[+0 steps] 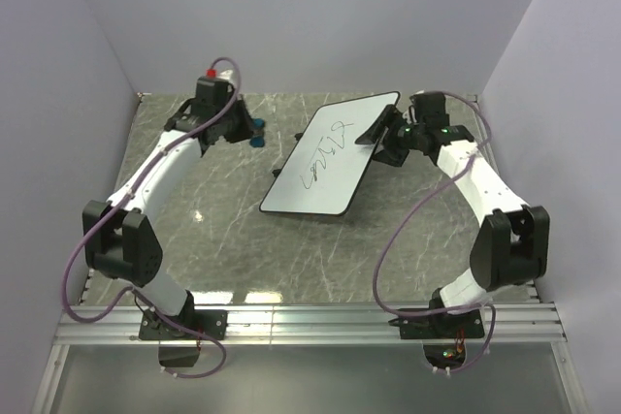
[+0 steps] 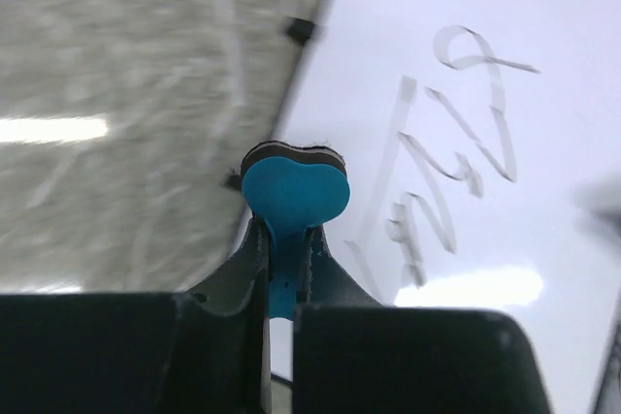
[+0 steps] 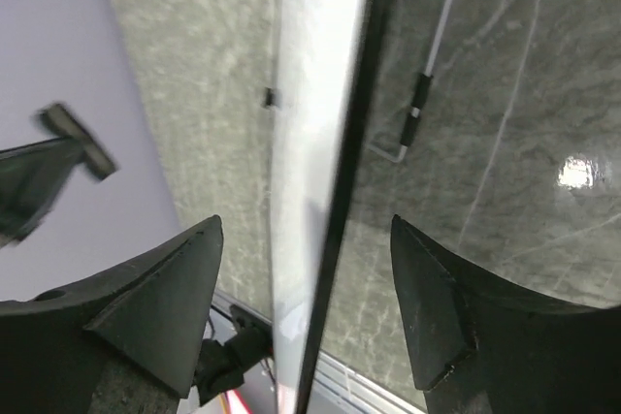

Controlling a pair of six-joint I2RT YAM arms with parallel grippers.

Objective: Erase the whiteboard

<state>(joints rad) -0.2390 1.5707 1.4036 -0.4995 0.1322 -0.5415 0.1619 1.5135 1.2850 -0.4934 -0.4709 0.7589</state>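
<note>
We see the scribbled whiteboard [image 1: 330, 157] set slantwise on the marbled table [image 1: 213, 210], between our two arms. Our right gripper [image 3: 306, 239] straddles its right edge, fingers spread, with a gap on either side. Our left gripper [image 2: 281, 269] is pinched tight on a blue eraser [image 2: 296, 196], near the board's left edge

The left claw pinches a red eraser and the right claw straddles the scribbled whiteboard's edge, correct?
No, the eraser is blue, as the left wrist view shows. The left gripper does pinch it, and the right gripper straddles the whiteboard's edge.
</note>
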